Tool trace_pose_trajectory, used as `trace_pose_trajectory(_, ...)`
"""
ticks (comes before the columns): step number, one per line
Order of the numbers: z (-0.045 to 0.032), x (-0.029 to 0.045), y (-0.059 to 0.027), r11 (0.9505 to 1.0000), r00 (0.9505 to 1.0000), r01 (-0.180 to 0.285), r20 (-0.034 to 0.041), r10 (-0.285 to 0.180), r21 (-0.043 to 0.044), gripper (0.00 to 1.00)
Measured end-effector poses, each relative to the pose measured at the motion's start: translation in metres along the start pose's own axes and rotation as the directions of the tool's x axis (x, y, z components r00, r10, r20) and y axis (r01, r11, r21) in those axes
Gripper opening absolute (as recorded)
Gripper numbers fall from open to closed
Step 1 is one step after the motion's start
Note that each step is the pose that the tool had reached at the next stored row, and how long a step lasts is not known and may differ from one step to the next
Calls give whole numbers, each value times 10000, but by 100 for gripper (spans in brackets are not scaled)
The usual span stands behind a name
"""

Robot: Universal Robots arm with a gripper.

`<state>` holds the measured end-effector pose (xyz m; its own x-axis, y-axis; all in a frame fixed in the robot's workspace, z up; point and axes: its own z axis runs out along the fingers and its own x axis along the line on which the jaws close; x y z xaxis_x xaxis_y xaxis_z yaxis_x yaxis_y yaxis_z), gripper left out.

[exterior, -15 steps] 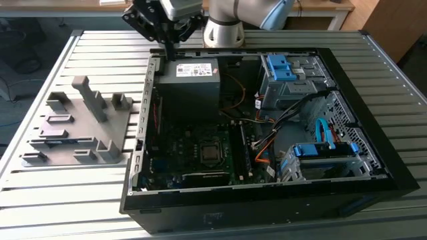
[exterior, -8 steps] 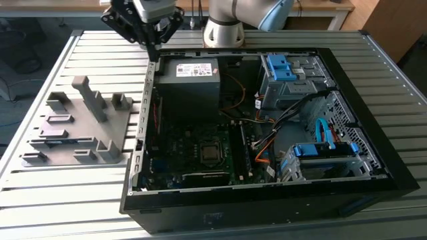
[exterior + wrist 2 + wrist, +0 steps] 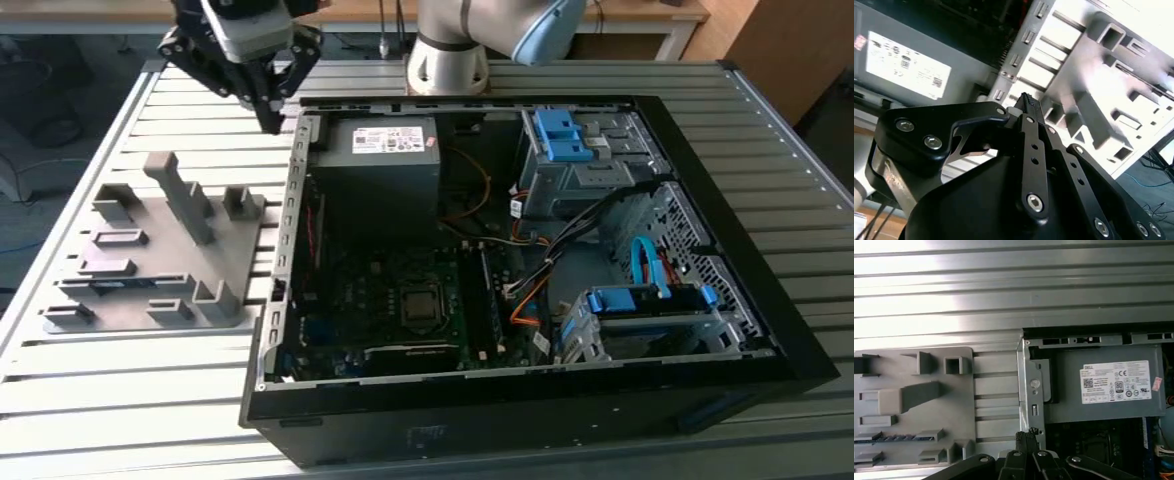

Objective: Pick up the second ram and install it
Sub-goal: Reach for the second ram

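The second ram (image 3: 127, 283) is a thin blue stick lying low in a slot of the grey holder block (image 3: 200, 250), at the exterior view's left. The first wrist view shows the same ram (image 3: 894, 438) in the holder (image 3: 954, 405). My gripper (image 3: 274, 122) hangs above the table between the holder's far end and the open computer case (image 3: 534, 400), well apart from the ram. Its fingers are pressed together with nothing between them in both wrist views (image 3: 1027, 98) (image 3: 1026, 434). The motherboard (image 3: 400, 310) lies inside the case.
The case's metal wall (image 3: 1029, 390) stands right beside my gripper. A grey power supply (image 3: 380, 160) with a white label fills the case's far corner. Drive cages with blue latches (image 3: 567, 135) and cables sit at the exterior view's right. The slatted metal table (image 3: 134, 400) carries everything.
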<state>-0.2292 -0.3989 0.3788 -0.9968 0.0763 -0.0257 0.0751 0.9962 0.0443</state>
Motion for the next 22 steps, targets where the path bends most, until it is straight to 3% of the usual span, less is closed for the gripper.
trace_pose_trajectory(10, 95, 457, -47, 10000, 10000, 1, 1, -1, -1, 10)
trace_pose_trajectory(15, 143, 678, -112, 10000, 10000, 0, 2, 0, -2, 10)
trace_pose_trajectory(19, 177, 778, -206, 10000, 10000, 2, -1, -2, -18, 10)
trace_pose_trajectory(20, 178, 784, -224, 10000, 10000, -1, -40, 1, -18, 10)
trace_pose_trajectory(21, 180, 784, -238, 10000, 9999, -7, -159, 6, -12, 10)
trace_pose_trajectory(22, 179, 784, -247, 10000, 9994, -15, -339, 15, 3, 10)
